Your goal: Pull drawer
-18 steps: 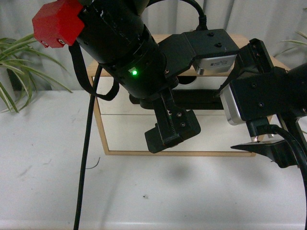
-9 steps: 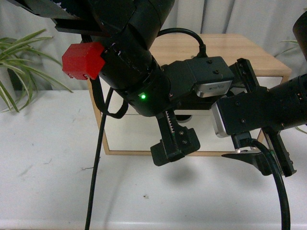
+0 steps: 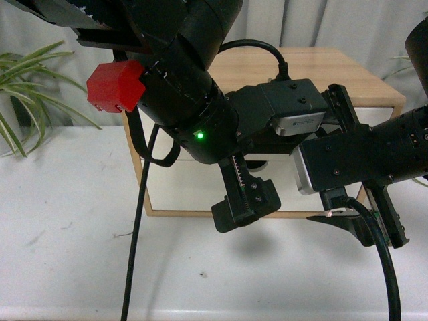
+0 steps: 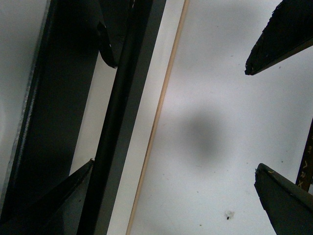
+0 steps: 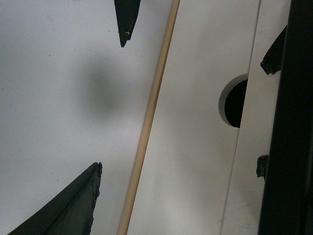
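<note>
The drawer (image 3: 376, 114) is the upper white front of a small wooden cabinet (image 3: 334, 67); both arms hide most of it in the front view. Its long black bar handle (image 4: 128, 93) shows in the left wrist view. My left gripper (image 4: 175, 166) is open and straddles that bar without touching it. In the right wrist view the handle (image 5: 289, 117) runs along one edge, beside a semicircular notch (image 5: 235, 104) at the seam between the fronts. My right gripper (image 5: 181, 166) is open astride the handle, holding nothing. In the front view the left gripper (image 3: 246, 199) and right gripper (image 3: 364, 224) hang low before the cabinet.
The cabinet stands on a white table (image 3: 67, 254). Potted plants flank it at the left (image 3: 27, 87) and at the right edge (image 3: 418, 63). A black cable (image 3: 137, 254) hangs from the left arm down to the table's front edge.
Over the second both arms shifted in front of the cabinet and now cover the black handle, which showed before. In the last half second the right gripper edged slightly left.
</note>
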Motion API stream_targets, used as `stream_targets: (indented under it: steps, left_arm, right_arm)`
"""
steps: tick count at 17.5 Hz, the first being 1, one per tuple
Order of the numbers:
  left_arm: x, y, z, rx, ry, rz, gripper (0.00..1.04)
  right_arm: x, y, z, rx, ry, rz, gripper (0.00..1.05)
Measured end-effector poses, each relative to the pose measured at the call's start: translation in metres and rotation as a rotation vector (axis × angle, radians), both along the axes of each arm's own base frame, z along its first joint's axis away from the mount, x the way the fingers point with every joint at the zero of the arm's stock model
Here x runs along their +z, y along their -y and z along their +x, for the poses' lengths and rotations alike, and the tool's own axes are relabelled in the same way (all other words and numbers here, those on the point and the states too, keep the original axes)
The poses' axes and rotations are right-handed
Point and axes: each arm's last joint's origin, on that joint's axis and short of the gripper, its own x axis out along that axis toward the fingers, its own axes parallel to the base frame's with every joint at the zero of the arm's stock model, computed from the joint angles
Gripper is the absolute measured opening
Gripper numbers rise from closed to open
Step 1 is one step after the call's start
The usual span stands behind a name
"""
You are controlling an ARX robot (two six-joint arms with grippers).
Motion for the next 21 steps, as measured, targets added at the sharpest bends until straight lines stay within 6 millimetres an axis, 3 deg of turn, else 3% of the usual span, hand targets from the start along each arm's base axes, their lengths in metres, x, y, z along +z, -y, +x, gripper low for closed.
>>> stream_targets:
  steps: [8,21]
  left_arm:
    - [-0.005,-0.002,-0.006,-0.034,-0.028,0.007,0.98]
    - [-0.006,-0.013,-0.060,-0.087,-0.067,-0.012,0.98]
  right_arm:
    - [-0.001,0.001,-0.008,-0.002,-0.020,-0.006,0.98]
    - [0.003,-0.012,-0.072,-0.011,-0.053,-0.067,0.98]
